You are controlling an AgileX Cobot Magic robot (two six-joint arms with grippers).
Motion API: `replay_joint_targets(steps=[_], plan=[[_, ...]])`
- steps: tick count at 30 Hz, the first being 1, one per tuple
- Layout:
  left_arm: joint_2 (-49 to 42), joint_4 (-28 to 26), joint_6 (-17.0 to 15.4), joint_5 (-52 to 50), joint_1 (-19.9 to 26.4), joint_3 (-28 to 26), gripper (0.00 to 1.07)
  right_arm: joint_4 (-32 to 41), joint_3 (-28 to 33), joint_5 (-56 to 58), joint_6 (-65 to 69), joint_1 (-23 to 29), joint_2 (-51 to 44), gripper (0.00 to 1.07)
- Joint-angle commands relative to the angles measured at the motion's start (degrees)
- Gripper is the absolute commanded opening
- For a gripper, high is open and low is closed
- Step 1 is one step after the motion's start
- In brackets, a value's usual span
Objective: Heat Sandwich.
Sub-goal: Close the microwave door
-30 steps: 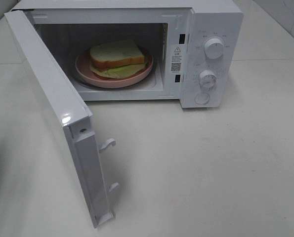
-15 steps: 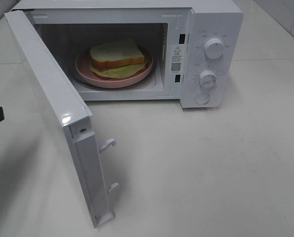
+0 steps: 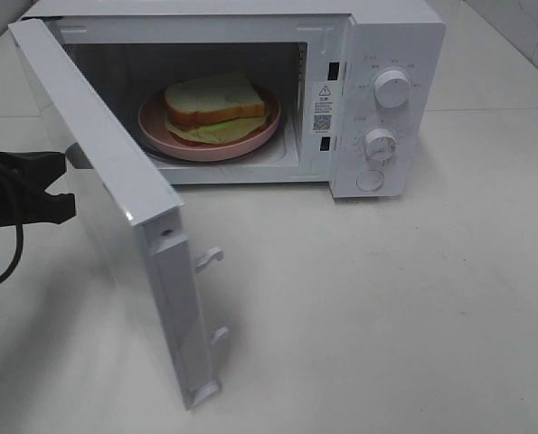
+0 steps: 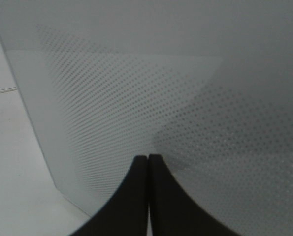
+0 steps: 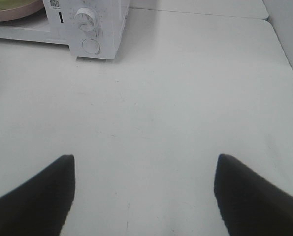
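Note:
The sandwich, white bread with a green leafy layer, lies on a round pink plate inside the open white microwave. The microwave door stands swung out to the left. My left gripper comes in from the left edge and presses against the door's outer face. In the left wrist view its black fingers are shut together right at the dotted door panel. My right gripper is open and holds nothing above the bare tabletop. It is outside the exterior view.
The microwave's control panel carries two knobs and a round button. Two latch hooks stick out from the door's free edge. The panel and the plate's rim show far off in the right wrist view.
My left gripper has come in from the left edge and reached the door's outer face. The door has swung a little toward the microwave. The sandwich and plate have not moved.

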Motion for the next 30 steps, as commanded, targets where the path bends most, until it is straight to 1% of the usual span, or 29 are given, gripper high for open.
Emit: replay_joint_targets(steps=[1, 2, 7, 8, 10, 11, 12, 15, 16, 18, 19, 21, 23, 24, 25, 28, 30], plan=[[1.1, 0.6, 0.0, -1.0, -2.4, -2.2, 0.00, 0.2, 0.1, -0.3, 0.4, -0.3, -1.5, 0.76], [1.9, -0.3, 0.0, -1.0, -3.6, -3.1, 0.00, 0.2, 0.1, -0.3, 0.4, -0.3, -1.5, 0.76], [2.9, -3.0, 0.0, -0.9, -5.5, -4.4, 0.00, 0.2, 0.1, -0.3, 0.4, -0.3, -1.5, 0.76], [3.8, -5.4, 0.1, -0.8, -7.3, -5.6, 0.00, 0.2, 0.1, -0.3, 0.4, -0.3, -1.5, 0.76], [4.6, -7.4, 0.2, -0.7, -9.0, -6.9, 0.00, 0.2, 0.1, -0.3, 0.4, -0.3, -1.5, 0.76], [5.8, -9.2, 0.5, -0.7, -10.8, -8.2, 0.00, 0.2, 0.1, -0.3, 0.4, -0.3, -1.5, 0.76], [5.8, -9.2, 0.5, -0.7, -10.8, -8.2, 0.00, 0.2, 0.1, -0.3, 0.4, -0.3, -1.5, 0.76], [8.0, -11.5, 0.5, -0.8, -13.6, -10.9, 0.00, 0.2, 0.1, -0.3, 0.4, -0.3, -1.5, 0.76], [8.0, -11.5, 0.5, -0.8, -13.6, -10.9, 0.00, 0.2, 0.1, -0.3, 0.4, -0.3, -1.5, 0.76], [9.1, -11.8, 0.5, -0.6, -15.0, -12.5, 0.00, 0.2, 0.1, -0.3, 0.4, -0.3, -1.5, 0.76], [10.1, -12.1, 0.5, -0.5, -16.2, -14.2, 0.00, 0.2, 0.1, -0.3, 0.4, -0.3, -1.5, 0.76], [10.5, -12.2, 0.5, -0.3, -16.7, -15.0, 0.00, 0.2, 0.1, -0.3, 0.4, -0.3, -1.5, 0.76], [12.0, -12.4, 0.5, 1.1, -18.1, -17.9, 0.00, 0.2, 0.1, -0.3, 0.4, -0.3, -1.5, 0.76], [12.6, -12.4, 0.5, 1.7, -18.4, -19.0, 0.00, 0.2, 0.1, -0.3, 0.4, -0.3, -1.5, 0.76], [12.6, -12.4, 0.5, 1.7, -18.4, -19.0, 0.00, 0.2, 0.1, -0.3, 0.4, -0.3, -1.5, 0.76], [15.0, -12.7, 0.5, 2.9, -19.7, -23.0, 0.00, 0.2, 0.1, -0.3, 0.4, -0.3, -1.5, 0.76], [15.6, -12.9, 0.5, 3.3, -19.8, -24.0, 0.00, 0.2, 0.1, -0.3, 0.4, -0.3, -1.5, 0.76]])
